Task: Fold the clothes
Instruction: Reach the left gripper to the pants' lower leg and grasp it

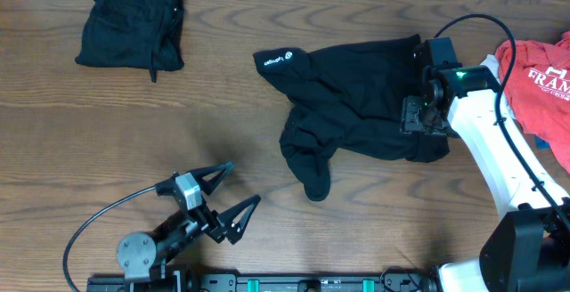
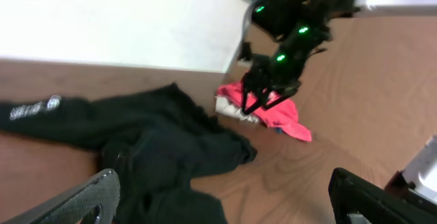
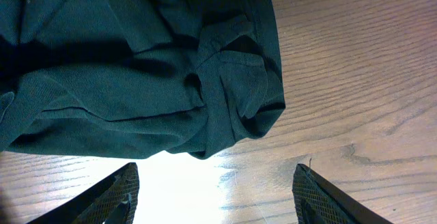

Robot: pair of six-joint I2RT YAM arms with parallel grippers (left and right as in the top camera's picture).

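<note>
- Two claws, both with jaws apart: the left gripper (image 1: 242,183), at lower left, is wide and empty.
- The right gripper (image 1: 419,118) is spread at the right edge of the crumpled black top (image 1: 356,87), centre right, clamping nothing.

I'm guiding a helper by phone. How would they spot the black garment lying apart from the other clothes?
On the wooden table, go to the far left corner. The compact black bundle sits there alone. Unlike the sprawled black top mid-table, it shows no white logo; the red tee lies far right.
</note>
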